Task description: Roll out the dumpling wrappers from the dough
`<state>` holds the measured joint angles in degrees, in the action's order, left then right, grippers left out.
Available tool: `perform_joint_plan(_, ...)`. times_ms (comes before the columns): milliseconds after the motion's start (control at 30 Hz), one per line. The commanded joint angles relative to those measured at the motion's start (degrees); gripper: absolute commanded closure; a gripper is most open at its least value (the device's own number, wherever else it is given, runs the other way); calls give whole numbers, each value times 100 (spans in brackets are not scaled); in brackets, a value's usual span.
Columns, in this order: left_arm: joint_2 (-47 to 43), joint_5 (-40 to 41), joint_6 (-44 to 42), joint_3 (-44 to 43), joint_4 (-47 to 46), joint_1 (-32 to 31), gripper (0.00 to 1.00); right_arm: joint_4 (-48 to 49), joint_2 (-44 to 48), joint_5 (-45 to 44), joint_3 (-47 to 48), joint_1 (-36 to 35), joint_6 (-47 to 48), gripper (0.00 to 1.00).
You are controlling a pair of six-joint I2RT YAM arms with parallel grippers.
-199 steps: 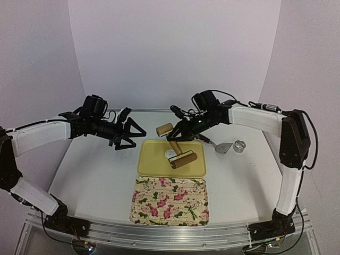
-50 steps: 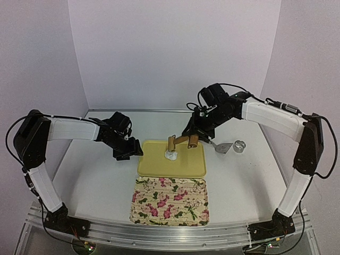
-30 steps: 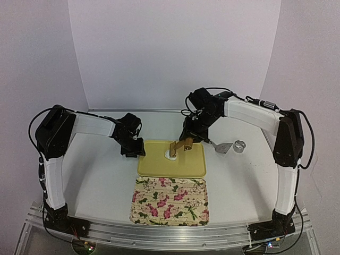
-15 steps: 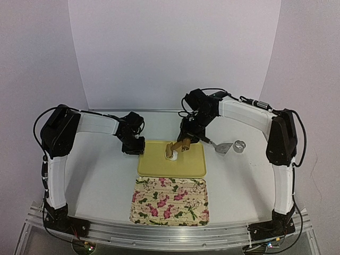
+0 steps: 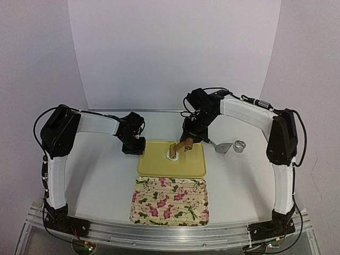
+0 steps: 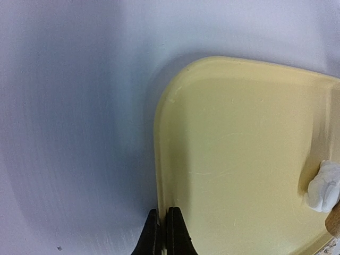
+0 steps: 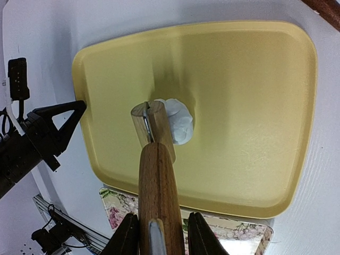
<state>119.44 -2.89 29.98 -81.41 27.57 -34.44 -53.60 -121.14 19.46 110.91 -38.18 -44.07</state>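
Dough (image 7: 179, 123) lies as a thick lump near the middle of the yellow tray (image 7: 255, 106), not yet flattened; the right gripper (image 7: 158, 235) clasps the wooden roller (image 7: 155, 175) touching it, the left gripper (image 6: 163, 232) pinches the tray's far-left rim, so nearly all rolling remains.

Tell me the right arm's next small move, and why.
Probably press the roller down and push it across the dough lump. The right gripper grips its handle, its head rests against the unflattened lump, and the left gripper pinches the yellow tray rim, steadying it.
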Motion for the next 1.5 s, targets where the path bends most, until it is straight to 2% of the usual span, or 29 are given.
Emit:
perform_joint_plan(0,223,211,-97,-15,301,43,100,-426,-332,-470,-16,103,103,100)
perform_joint_plan(367,183,198,-89,75,286,45,100,-672,-572,-866,-170,136,203,100)
perform_joint_plan(1133,185,473,-49,159,374,51,100,-795,-171,-1264,-1168,513,227,100)
perform_joint_plan(1467,163,320,-103,219,215,51,100,-746,-413,-1151,-912,557,395,100)
